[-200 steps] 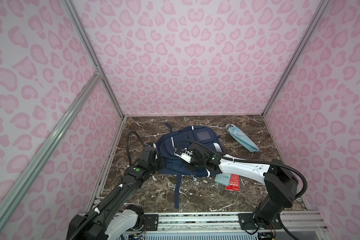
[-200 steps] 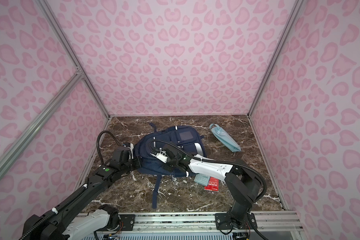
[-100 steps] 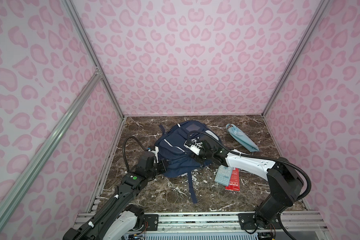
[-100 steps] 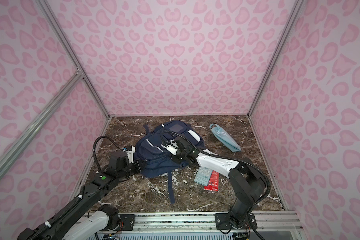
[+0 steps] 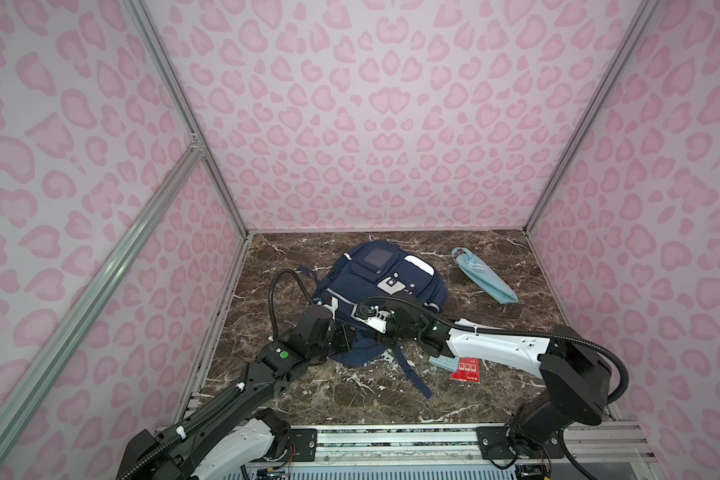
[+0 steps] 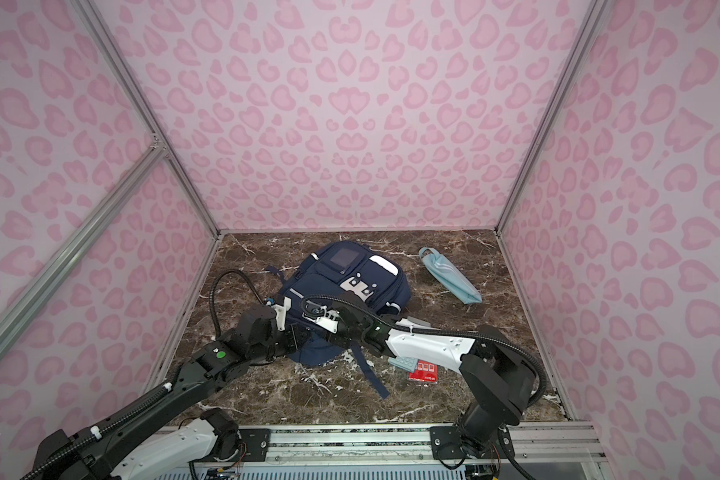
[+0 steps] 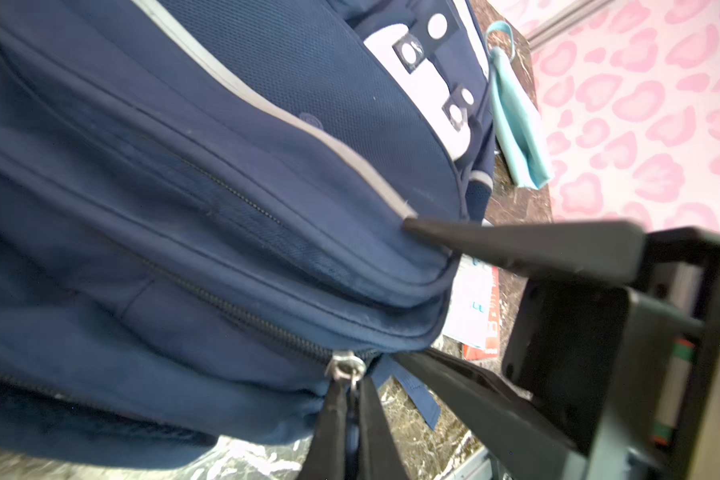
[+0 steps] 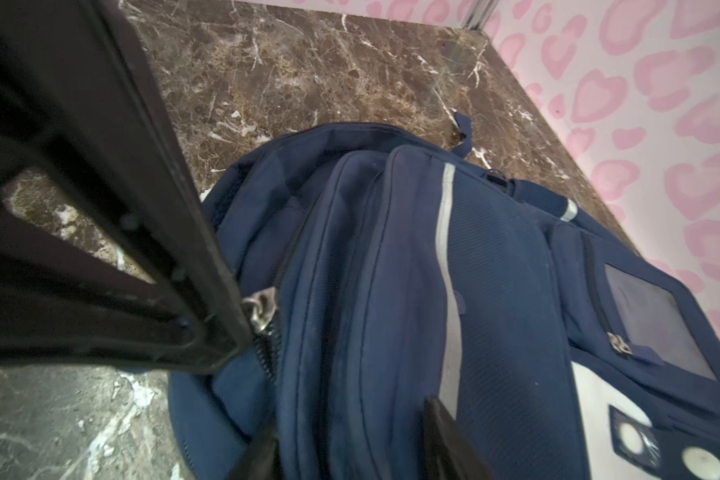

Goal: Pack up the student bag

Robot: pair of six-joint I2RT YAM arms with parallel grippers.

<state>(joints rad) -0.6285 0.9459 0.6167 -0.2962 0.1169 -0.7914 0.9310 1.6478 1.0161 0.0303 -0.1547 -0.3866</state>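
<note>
Low in the left wrist view, left gripper [image 7: 352, 384] clamps the zipper pull [image 7: 344, 369]; right gripper [image 8: 350, 424] straddles the student bag [image 8: 495, 291], grip unclear: brace it, pull straight.

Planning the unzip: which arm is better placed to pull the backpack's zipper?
Left. The left gripper is shut on the zipper pull of the student bag; the right gripper merely straddles the bag's front folds, jaws apart.

Blue pouch [image 5: 484, 275] and red packet [image 5: 466, 370] on marble tabletop [image 5: 308, 395].
</note>
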